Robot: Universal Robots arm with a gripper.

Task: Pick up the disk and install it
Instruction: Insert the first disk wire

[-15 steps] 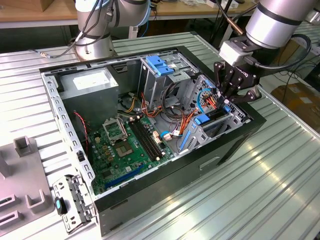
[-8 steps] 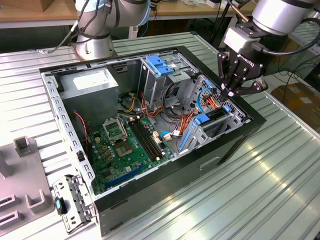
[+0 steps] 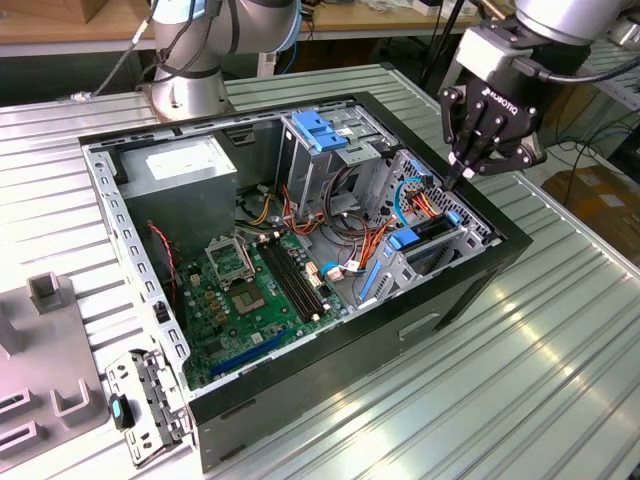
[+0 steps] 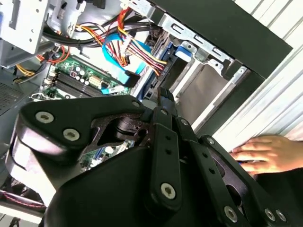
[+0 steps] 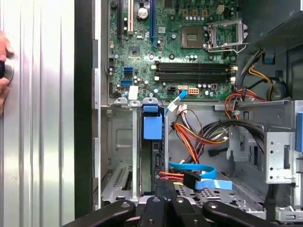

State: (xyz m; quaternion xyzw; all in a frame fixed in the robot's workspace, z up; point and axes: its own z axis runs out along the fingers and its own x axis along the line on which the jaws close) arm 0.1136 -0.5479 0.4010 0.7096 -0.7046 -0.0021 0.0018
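The disk (image 5: 153, 142) stands on edge in a slot of the drive bay (image 5: 120, 142) at the open computer case's corner on the exterior view's right. Its blue carrier frame (image 3: 404, 239) faces the motherboard. My gripper (image 3: 460, 178) hangs just above that bay, fingers pressed together with nothing between them. In both wrist views the joined fingertips (image 5: 164, 185) (image 4: 163, 93) point down at the bay, close to the disk's end and the blue flat cable (image 5: 201, 174). I cannot tell whether they touch the disk.
The case holds a motherboard (image 3: 250, 290), a grey power supply box (image 3: 182, 168), a tall cage with a blue top (image 3: 318, 132) and bundled cables (image 3: 350, 225). A person's hand (image 4: 270, 153) rests on the ribbed metal table (image 3: 520, 370) beside the case. Grey fixtures (image 3: 50, 350) lie at the exterior view's left.
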